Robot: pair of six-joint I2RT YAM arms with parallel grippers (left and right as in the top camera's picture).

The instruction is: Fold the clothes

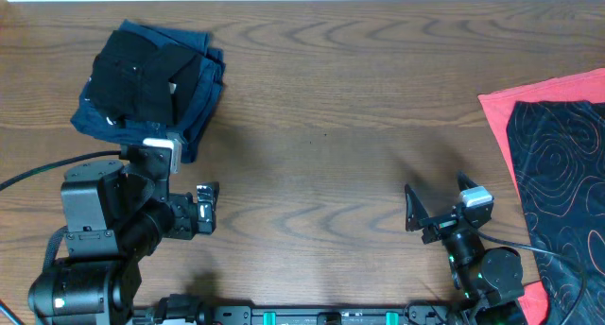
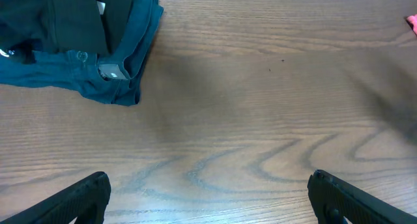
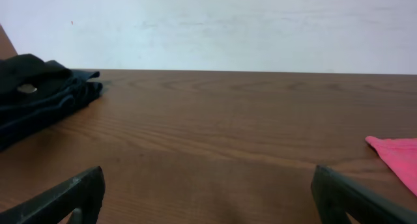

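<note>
Overhead view of a wooden table (image 1: 321, 108) with two robot arms at its near edge. The unfolded clothes lie at the table's right edge: a black patterned garment (image 1: 558, 164) spread on a pink garment (image 1: 501, 112), their long side running from near edge to far. They lie just to the right of the right gripper (image 1: 438, 197), which is much the nearer. Its jaws stand wide apart and empty.

The left gripper (image 1: 204, 210), also wide open and empty, sits close to a folded stack (image 1: 151, 79) at far left, a black T-shirt (image 1: 137, 75) on a dark blue garment (image 1: 198, 108).

The broad middle of the table is bare wood. A white wall (image 3: 228, 28) stands behind.
</note>
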